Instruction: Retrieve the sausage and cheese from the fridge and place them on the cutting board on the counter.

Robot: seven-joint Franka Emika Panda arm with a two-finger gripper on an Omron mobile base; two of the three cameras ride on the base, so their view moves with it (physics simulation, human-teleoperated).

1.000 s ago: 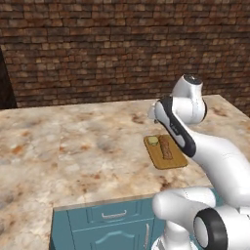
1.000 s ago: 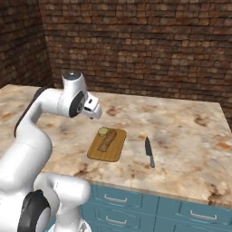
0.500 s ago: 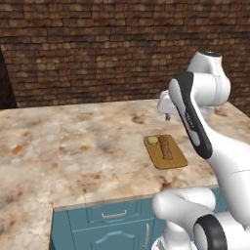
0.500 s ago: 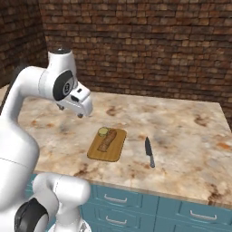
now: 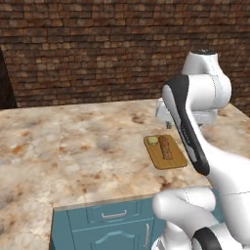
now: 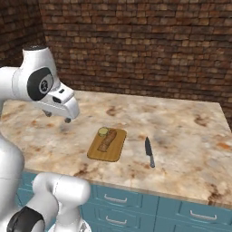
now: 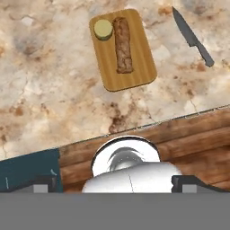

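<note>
A sausage (image 7: 123, 45) and a small round of what looks like cheese (image 7: 103, 29) lie side by side on the cutting board (image 7: 134, 72) – apparently delivered. The end effector (image 6: 58, 117), open and empty, hangs above the surface (image 5: 73, 146) – a knife (image 7: 193, 38) rests nearby.

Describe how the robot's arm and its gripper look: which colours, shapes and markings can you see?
The arm is made of glossy white, rounded segments with dark grey to black parts at the joints. One link carries a long dark stripe along its side. A round dark disc with small pale markings sits on the joint in the right base view. The gripper has a white, boxy body with two small dark fingertips. No cables are visible.
</note>
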